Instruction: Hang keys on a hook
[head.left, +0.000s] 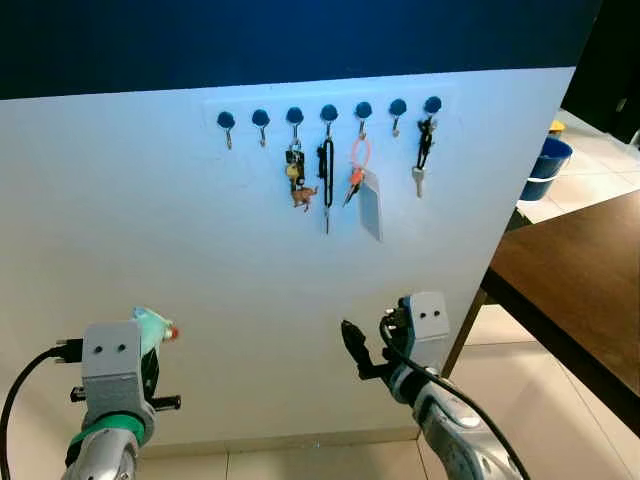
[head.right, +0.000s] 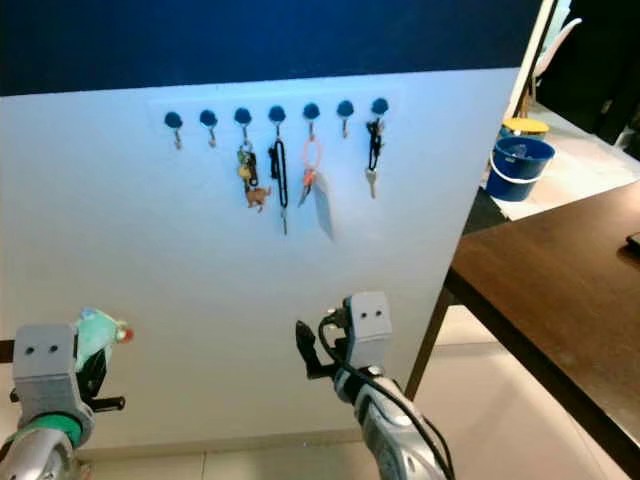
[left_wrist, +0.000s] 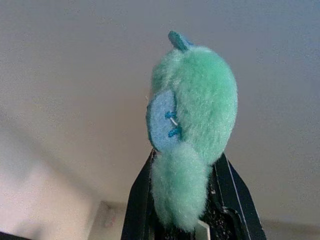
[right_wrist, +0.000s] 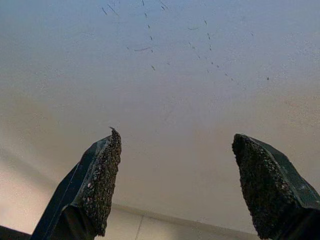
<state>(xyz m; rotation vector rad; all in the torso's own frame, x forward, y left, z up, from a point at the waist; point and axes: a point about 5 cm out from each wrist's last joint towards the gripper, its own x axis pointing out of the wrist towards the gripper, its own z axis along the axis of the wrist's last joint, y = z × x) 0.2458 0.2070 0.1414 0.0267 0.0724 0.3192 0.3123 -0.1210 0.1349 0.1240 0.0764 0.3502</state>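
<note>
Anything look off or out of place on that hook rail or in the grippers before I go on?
Nothing stands out. The hook rail looks level; four hooks carry key bunches hanging straight, three are bare. The left gripper is shut on a green plush keychain, held well below the rail. The right gripper is open, holding nothing.

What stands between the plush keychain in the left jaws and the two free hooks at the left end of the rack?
Nothing visible does. The left gripper holds the green plush keychain low before the bare white wall, and the two free hooks hang well above it with open wall between. The nearest hung keys are further right.
</note>
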